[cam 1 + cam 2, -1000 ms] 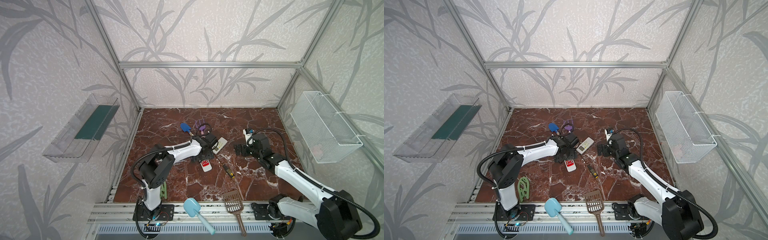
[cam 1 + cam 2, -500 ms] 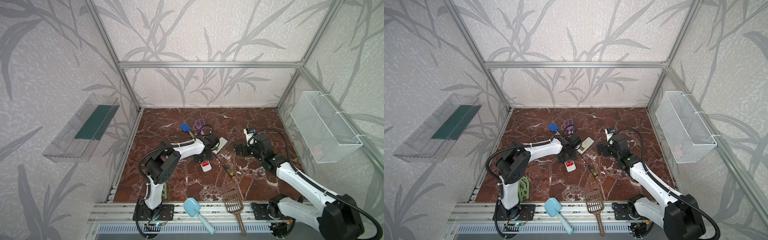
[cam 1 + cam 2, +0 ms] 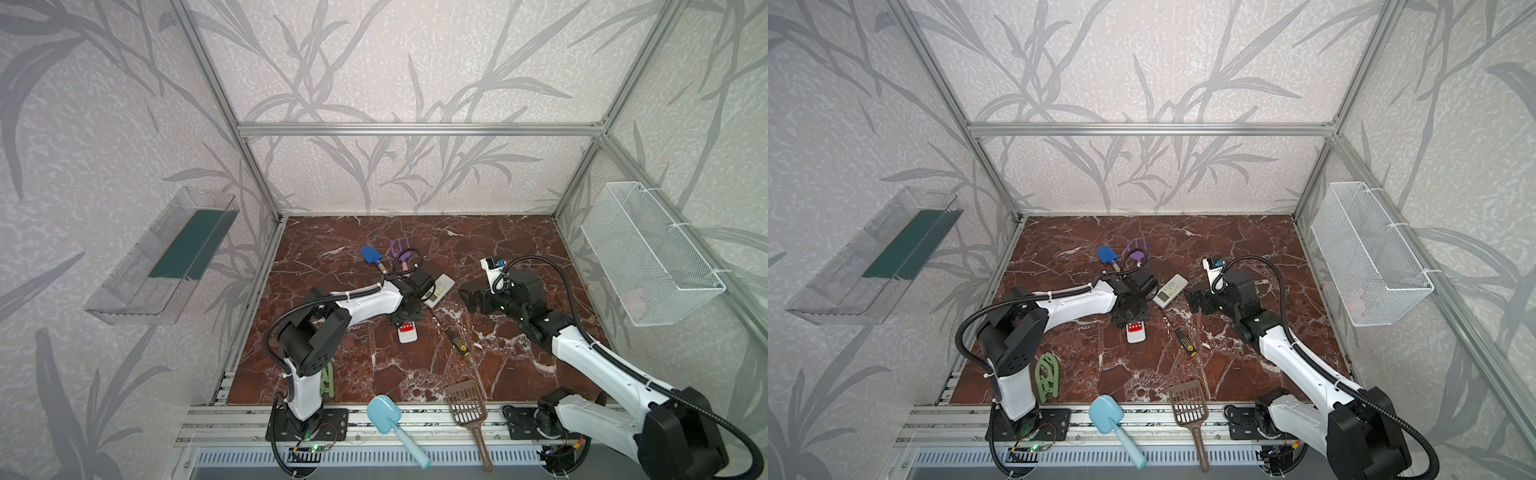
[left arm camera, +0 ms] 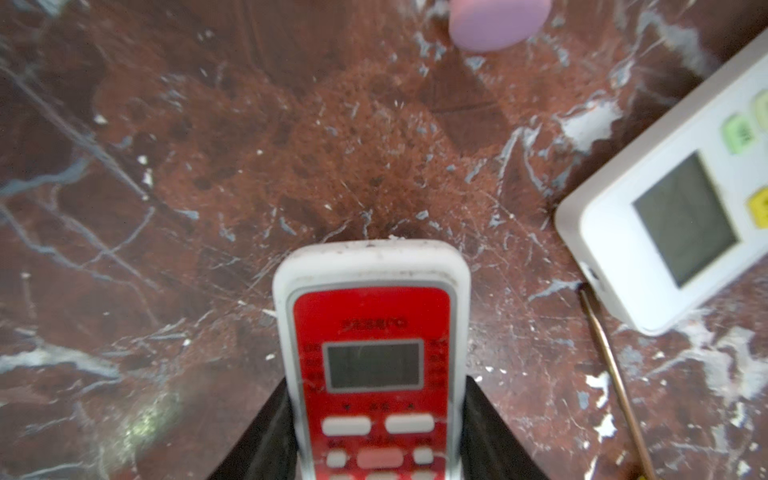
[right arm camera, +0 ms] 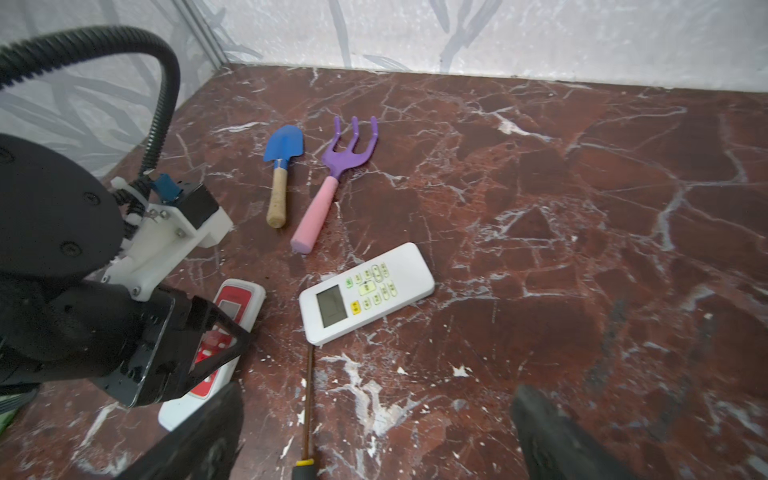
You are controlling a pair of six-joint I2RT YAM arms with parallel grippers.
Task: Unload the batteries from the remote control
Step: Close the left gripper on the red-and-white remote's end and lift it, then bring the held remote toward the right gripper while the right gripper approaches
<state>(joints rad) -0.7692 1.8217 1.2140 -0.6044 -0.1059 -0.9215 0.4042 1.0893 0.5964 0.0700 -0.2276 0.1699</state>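
- The left gripper [image 4: 376, 436] has just come down over the red remote [image 3: 407, 333]. A second ago it hung above it with its jaws spread.
- Its black fingers [image 4: 486, 440] now sit tight against both long edges of the red remote. I'd call that a grasp, taken at the button end, with the display end sticking out ahead.
- The red remote still looks to be lying buttons-up on the marble table [image 3: 498, 249], just beside the white remote [image 3: 1170, 290] on the side nearer the arm bases, and not touching it.
- I can't see the batteries anywhere. The red remote's back is hidden, so I reckon they are still inside it.
- The right gripper [image 5: 374, 440] hangs spread wide and empty on the white remote's far side, close but apart, and has barely moved.
- The screwdriver [image 3: 457, 343] lies with its tip just short of the white remote's corner.
- So the hold is fresh and nothing is unloaded yet. Next, I'd guess, comes a lift and a turn to get at the battery cover.
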